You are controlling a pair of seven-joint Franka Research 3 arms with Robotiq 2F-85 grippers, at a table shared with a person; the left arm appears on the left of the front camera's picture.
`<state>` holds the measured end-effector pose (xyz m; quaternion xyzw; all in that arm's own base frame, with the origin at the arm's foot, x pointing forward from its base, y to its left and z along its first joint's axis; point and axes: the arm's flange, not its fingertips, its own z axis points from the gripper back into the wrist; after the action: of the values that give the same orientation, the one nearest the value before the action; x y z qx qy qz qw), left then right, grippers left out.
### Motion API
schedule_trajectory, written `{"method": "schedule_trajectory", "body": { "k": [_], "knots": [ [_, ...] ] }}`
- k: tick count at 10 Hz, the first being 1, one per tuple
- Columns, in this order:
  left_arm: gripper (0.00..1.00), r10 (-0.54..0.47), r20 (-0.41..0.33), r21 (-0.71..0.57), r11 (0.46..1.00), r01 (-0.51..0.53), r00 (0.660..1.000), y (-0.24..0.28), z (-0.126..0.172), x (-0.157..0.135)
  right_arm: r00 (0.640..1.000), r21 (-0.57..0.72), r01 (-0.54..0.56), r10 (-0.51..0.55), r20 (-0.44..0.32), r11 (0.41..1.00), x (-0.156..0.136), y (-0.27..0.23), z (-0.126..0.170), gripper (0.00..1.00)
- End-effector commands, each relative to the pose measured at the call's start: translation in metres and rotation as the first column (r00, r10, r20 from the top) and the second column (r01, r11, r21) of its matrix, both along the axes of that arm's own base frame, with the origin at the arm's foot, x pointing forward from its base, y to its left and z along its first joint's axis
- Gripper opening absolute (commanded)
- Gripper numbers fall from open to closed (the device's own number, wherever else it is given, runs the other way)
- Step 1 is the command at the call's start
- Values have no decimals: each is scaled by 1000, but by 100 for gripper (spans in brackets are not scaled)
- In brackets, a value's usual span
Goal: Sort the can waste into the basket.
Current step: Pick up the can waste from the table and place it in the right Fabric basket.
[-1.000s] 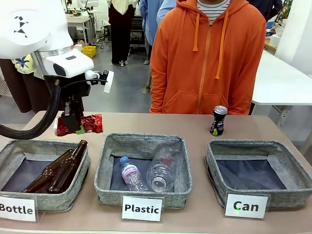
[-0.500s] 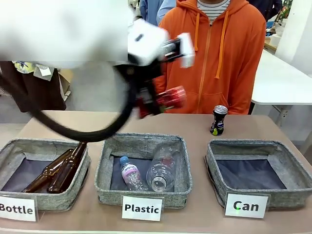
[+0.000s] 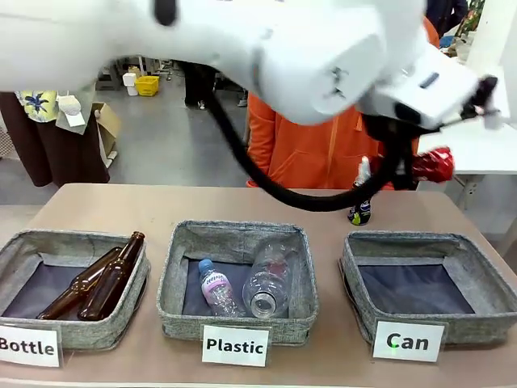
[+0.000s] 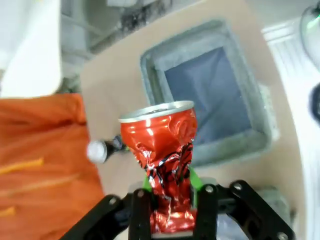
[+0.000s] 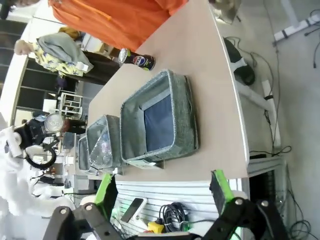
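Note:
My left gripper (image 3: 408,171) is shut on the crushed red can (image 3: 433,164), held in the air above and behind the grey "Can" basket (image 3: 367,257). From the left wrist, the red can (image 4: 162,150) sits pinched between the green pads, with the basket (image 4: 150,65) below and beyond it and the black can (image 4: 105,148) to the side. The black can (image 3: 361,211) stands on the table behind the basket, partly hidden by my arm. My right gripper (image 5: 162,192) hangs open off the table's end, looking at the basket (image 5: 187,120) and the black can (image 5: 137,60).
A "Plastic" basket (image 3: 174,279) holds clear bottles and a "Bottle" basket (image 3: 11,250) holds brown glass bottles. A person in an orange hoodie (image 3: 299,153) stands at the far side. My left arm stretches across the upper part of the front view.
My left arm has swung from the far left across the table to the right, carrying the red can up and over to above the "Can" basket.

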<state>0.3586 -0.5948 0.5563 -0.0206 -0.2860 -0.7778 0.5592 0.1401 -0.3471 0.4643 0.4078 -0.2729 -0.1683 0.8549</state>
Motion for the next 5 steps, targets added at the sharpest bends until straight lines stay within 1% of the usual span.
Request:
{"method": "schedule_trajectory", "body": {
  "k": [1, 2, 3, 4, 5],
  "knots": [
    [24, -2, -59, 44, 999, 4, 998, -71, -18, 19, 1000, -9, 6, -7, -30, 1000, 7, 7, 11, 100],
    [24, -6, -92, 58, 998, 12, 996, -85, -41, 21, 1000, -9, 6, -7, -30, 1000, 7, 7, 11, 100],
    [24, -8, -116, 75, 997, 17, 993, -92, -57, 22, 1000, -9, 6, -7, -30, 1000, 7, 7, 11, 100],
    [24, -19, -135, 94, 995, 32, 991, -96, -67, 24, 1000, -9, 6, -7, -30, 1000, 7, 7, 11, 100],
    [24, -13, -138, 110, 994, 28, 990, -95, -72, 24, 1000, -9, 6, -7, -30, 1000, 7, 7, 11, 100]
  ]
}}
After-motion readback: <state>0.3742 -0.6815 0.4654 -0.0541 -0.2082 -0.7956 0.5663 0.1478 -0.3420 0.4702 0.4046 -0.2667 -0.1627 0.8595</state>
